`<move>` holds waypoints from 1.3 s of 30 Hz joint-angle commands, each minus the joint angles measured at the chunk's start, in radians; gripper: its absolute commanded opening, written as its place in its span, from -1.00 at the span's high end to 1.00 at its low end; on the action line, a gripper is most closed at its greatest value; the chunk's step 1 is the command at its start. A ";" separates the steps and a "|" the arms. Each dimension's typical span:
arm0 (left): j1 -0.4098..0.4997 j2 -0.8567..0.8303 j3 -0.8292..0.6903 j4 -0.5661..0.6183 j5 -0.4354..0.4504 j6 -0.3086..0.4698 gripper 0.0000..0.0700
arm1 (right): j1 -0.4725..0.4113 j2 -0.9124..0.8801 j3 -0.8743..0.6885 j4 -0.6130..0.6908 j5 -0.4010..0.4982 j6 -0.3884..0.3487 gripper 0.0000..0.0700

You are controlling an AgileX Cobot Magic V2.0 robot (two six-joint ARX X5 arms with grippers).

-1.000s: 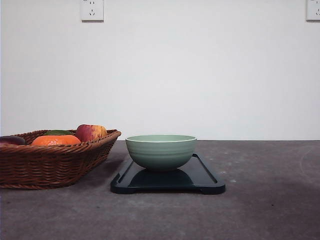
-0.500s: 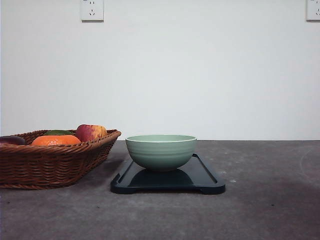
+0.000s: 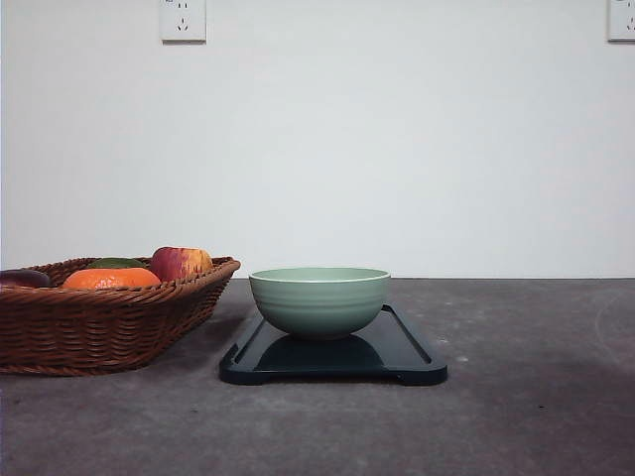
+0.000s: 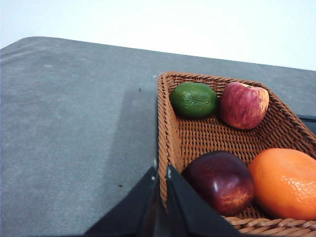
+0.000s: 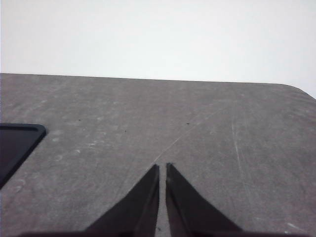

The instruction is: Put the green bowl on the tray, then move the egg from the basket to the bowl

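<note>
Left claw (image 4: 161, 173) is pinched together, empty, at the basket (image 4: 170, 143) rim; right claw (image 5: 162, 170) likewise, above bare counter (image 5: 222, 138).

The left end effector (image 4: 160, 173) has two flat black fingers (image 4: 185, 207) tapering to narrow pointed tips. The right end effector (image 5: 162, 170) looks the same: two matte black wedge-shaped fingers (image 5: 185, 207), smooth-surfaced, apparently without markings, though little of either shows.
</note>
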 commanded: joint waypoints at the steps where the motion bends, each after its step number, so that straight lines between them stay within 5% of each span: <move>1: 0.001 -0.001 -0.019 0.015 -0.001 0.018 0.93 | -0.002 0.000 -0.004 0.012 0.000 0.004 0.95; 39: 0.001 -0.001 -0.019 0.015 -0.001 0.018 0.93 | -0.002 0.000 -0.004 0.012 0.000 0.004 0.95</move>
